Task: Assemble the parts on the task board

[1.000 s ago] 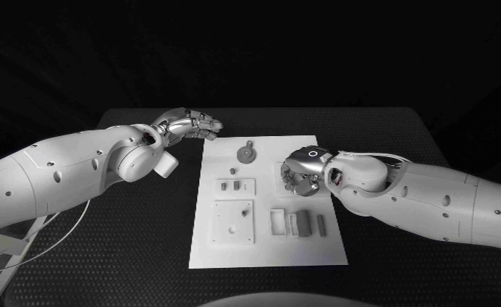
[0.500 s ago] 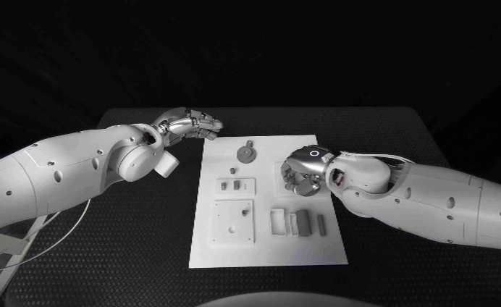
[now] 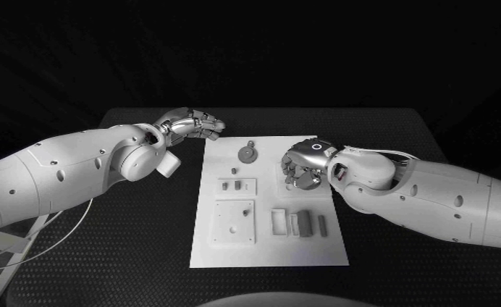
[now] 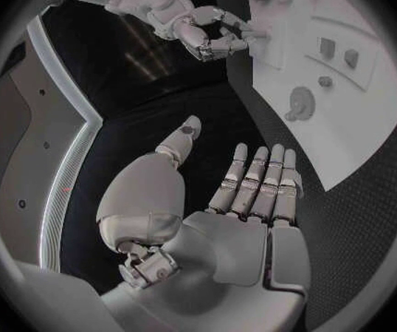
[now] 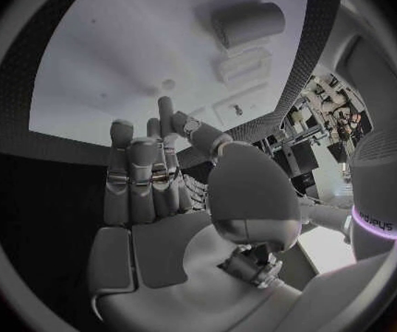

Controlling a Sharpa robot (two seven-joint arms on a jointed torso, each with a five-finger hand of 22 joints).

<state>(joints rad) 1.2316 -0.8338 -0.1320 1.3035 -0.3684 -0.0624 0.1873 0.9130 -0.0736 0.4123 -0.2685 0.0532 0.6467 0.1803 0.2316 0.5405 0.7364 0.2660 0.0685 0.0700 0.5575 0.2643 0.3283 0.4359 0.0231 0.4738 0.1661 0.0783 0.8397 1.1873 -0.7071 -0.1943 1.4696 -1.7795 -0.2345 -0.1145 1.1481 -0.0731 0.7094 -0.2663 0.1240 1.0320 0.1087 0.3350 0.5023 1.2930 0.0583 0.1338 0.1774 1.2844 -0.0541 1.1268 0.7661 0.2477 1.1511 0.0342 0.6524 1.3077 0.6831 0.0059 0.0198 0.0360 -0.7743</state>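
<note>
The task board, a white plate, is laid in the middle of the black surface, its long side running away from the robot. Nearest the robot, a square plate with small holes is seen on the board's left half, and beside it, to the right, a row of upright grey parts is set. Farther along, two small parts are placed in a pale frame left of centre. The right robot hand is held low over the board's right side, fingers curled downward over a flat pale plate there; whether that part is actually gripped cannot be told. In the right wrist view its fingers are shown bent and close together with nothing seen between them. Beyond, a round grey part lies near the far edge. The left robot hand is poised off the board's far left corner, fingers loosely bent, nothing held.
</note>
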